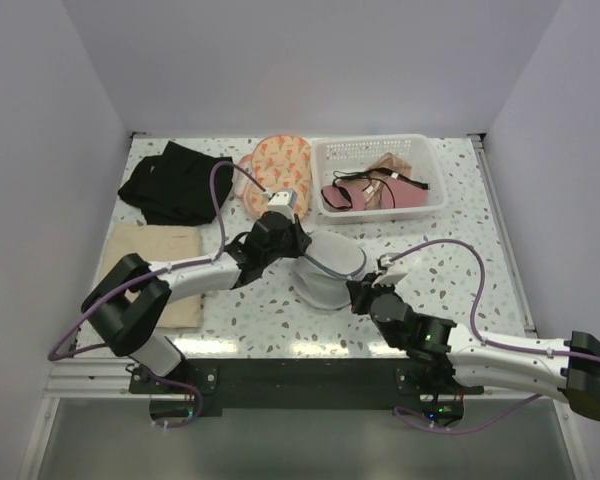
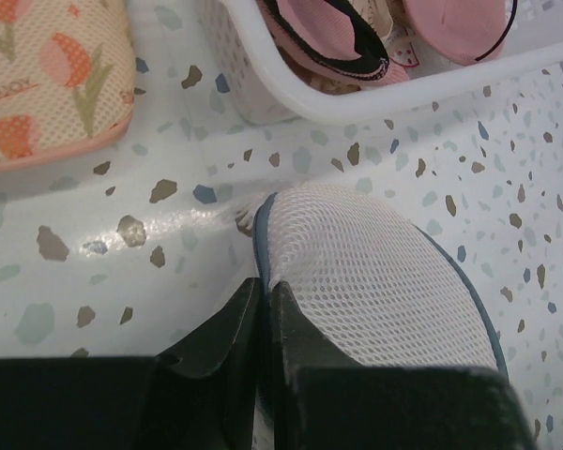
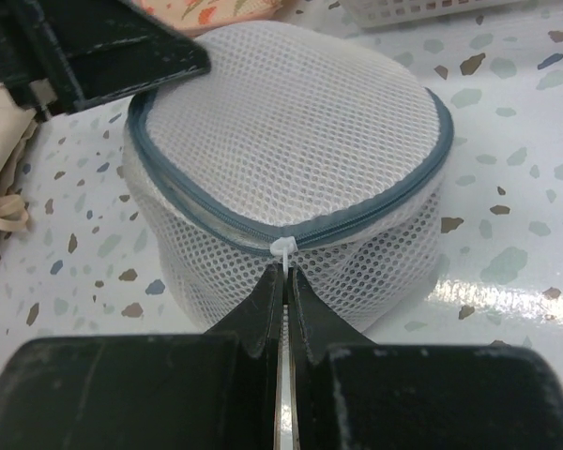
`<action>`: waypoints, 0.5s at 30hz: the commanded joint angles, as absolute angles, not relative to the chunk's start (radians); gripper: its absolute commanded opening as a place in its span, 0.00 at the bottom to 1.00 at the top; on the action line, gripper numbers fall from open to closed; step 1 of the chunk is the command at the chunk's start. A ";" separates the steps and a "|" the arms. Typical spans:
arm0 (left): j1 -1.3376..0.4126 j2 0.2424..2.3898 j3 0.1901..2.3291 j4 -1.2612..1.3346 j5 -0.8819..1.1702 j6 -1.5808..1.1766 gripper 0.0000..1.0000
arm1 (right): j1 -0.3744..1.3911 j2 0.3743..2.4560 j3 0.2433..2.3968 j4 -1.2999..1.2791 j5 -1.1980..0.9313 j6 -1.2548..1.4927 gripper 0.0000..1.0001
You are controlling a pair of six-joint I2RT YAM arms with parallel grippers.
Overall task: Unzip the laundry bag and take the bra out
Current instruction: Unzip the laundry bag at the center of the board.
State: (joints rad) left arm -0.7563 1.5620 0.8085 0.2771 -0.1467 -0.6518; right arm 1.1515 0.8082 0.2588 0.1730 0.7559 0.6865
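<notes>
The white mesh laundry bag [image 1: 325, 268] with a grey-blue zip sits mid-table; it also shows in the left wrist view [image 2: 375, 272] and the right wrist view [image 3: 291, 141]. My left gripper [image 1: 292, 238] is shut on the bag's far rim, pinching mesh and zip edge [image 2: 263, 291]. My right gripper [image 1: 357, 292] is shut on the white zipper pull [image 3: 283, 251] at the bag's near side. The zip looks closed to the right of the pull and slightly parted to its left. The bra inside is hidden.
A white basket [image 1: 430, 150] holding pink and beige bras stands at the back right. A tulip-print pouch [image 1: 280, 165] lies behind the bag. Black clothing [image 1: 170, 185] lies at the back left, beige cloth [image 1: 155, 255] at the left.
</notes>
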 commanded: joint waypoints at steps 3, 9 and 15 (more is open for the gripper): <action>-0.729 1.678 0.940 0.362 -0.130 -0.571 0.00 | 1.154 0.781 0.230 0.251 0.701 0.654 0.00; -0.723 1.710 0.980 0.357 -0.141 -0.568 0.30 | 1.154 0.814 0.241 0.302 0.650 0.620 0.00; -0.721 1.669 0.980 0.308 -0.184 -0.564 0.73 | 1.154 0.841 0.264 0.324 0.655 0.606 0.00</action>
